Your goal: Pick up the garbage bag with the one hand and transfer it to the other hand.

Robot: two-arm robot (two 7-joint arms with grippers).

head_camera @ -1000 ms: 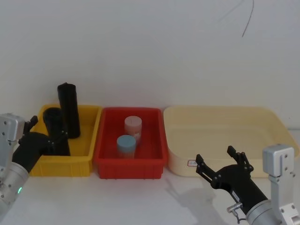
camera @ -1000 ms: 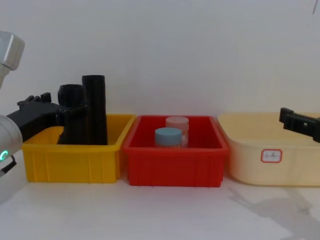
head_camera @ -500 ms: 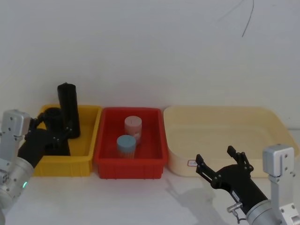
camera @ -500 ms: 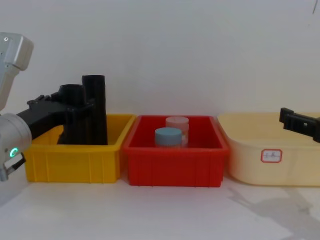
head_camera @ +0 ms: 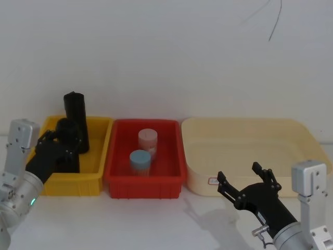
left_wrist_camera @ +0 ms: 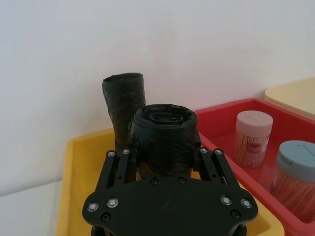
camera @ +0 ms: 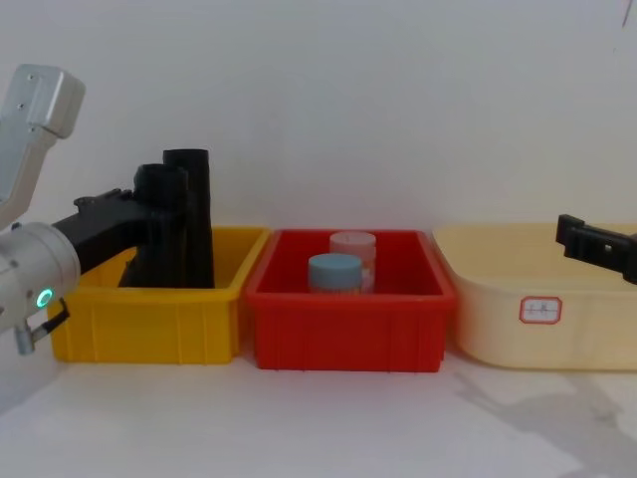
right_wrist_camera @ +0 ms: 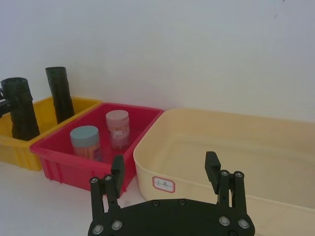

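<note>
Garbage bag (left_wrist_camera: 164, 129) is being pinched upright by the left hand (left_wrist_camera: 163, 158) inside the yellow bin (head_camera: 73, 183), just beside a second roll (head_camera: 76, 117); the right hand (right_wrist_camera: 165, 162) is being held spread before the cream tub (head_camera: 244, 122).

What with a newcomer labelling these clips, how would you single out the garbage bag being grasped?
Find the yellow bin, leftmost in the row of bins. Two black rolls are in it; the garbage bag is the nearer, lower one, clasped by the left gripper, while the other roll reaches higher and untouched behind it.
</note>
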